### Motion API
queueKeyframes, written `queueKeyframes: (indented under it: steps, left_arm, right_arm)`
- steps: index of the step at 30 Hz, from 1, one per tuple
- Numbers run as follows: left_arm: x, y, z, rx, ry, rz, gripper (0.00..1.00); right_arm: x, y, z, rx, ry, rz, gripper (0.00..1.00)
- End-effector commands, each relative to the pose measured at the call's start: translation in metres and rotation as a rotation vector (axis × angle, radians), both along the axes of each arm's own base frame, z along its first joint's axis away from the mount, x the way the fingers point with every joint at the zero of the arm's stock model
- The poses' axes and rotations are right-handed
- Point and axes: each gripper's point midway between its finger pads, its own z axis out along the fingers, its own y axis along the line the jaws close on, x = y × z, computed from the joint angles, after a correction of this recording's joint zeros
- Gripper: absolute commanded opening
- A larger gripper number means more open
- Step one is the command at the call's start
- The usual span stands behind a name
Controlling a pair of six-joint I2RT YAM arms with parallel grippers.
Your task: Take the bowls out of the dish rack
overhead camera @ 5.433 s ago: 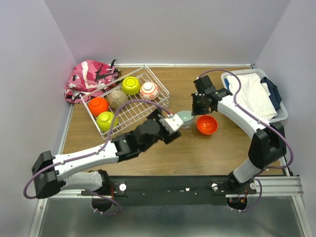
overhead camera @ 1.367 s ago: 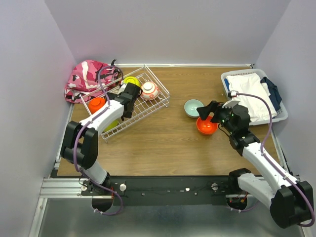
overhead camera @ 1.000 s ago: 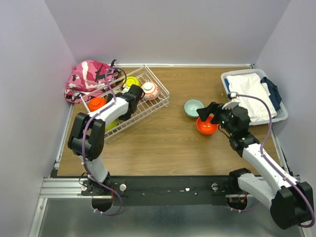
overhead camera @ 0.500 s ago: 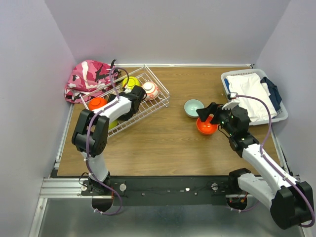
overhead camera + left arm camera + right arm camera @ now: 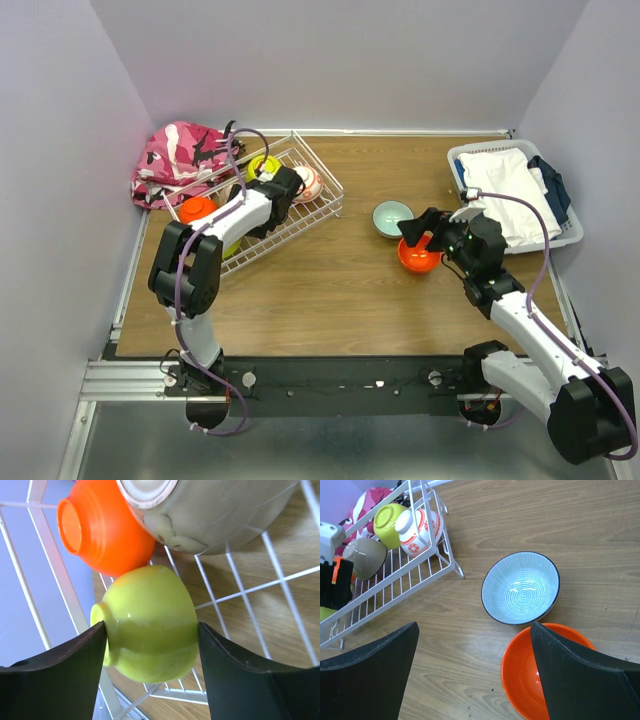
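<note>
In the left wrist view my left gripper (image 5: pixel 151 630) is shut on a lime-green bowl (image 5: pixel 147 635), both fingers pressed against its sides, low in the dish rack (image 5: pixel 220 597). Beyond it lie an orange bowl (image 5: pixel 102 530) and a tan bowl (image 5: pixel 215 515). From above, my left arm (image 5: pixel 250 208) spans the rack (image 5: pixel 312 214), hiding the fingers. Another lime-green bowl (image 5: pixel 264 166) and a white-and-red bowl (image 5: pixel 309 182) sit at the rack's far end. A teal bowl (image 5: pixel 391 216) and an orange bowl (image 5: pixel 418 255) stand on the table. My right gripper (image 5: pixel 420 235) hangs open just above them.
A pink camouflage bag (image 5: pixel 180 155) lies against the rack's far left corner. A white plastic basket of clothes (image 5: pixel 515 195) occupies the back right. Walls close in the table on three sides.
My left wrist has swung leftward over the rack, and its jaws have closed from wide open onto the lime-green bowl. The right arm has stayed still over the last second.
</note>
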Motion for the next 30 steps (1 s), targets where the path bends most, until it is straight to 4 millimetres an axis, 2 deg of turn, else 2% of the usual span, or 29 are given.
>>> queueKeyframes:
  steps: [1, 9, 11, 17, 21, 30]
  left_arm:
    - [0.008, -0.016, 0.023, -0.031, -0.058, -0.019, 0.72]
    - [0.009, -0.021, 0.038, -0.061, -0.097, -0.034, 0.68]
    - [0.009, -0.021, 0.039, -0.068, -0.103, -0.037, 0.63]
    - [0.011, -0.025, 0.065, -0.131, -0.184, -0.047, 0.61]
    - [0.011, -0.032, 0.089, -0.216, -0.268, -0.070, 0.60]
    - [0.011, -0.045, 0.119, -0.418, -0.423, -0.107, 0.59]
  right_arm:
    - [0.000, -0.001, 0.001, 0.007, -0.012, -0.010, 1.00]
    - [0.000, 0.000, 0.001, 0.007, -0.010, -0.006, 1.00]
    - [0.000, 0.000, 0.001, 0.007, -0.010, -0.006, 1.00]
    - [0.000, 0.002, 0.001, 0.003, -0.004, 0.006, 1.00]
    - [-0.003, 0.014, 0.006, 0.010, -0.012, 0.078, 1.00]
    - [-0.013, 0.049, 0.008, 0.040, 0.014, 0.309, 1.00]
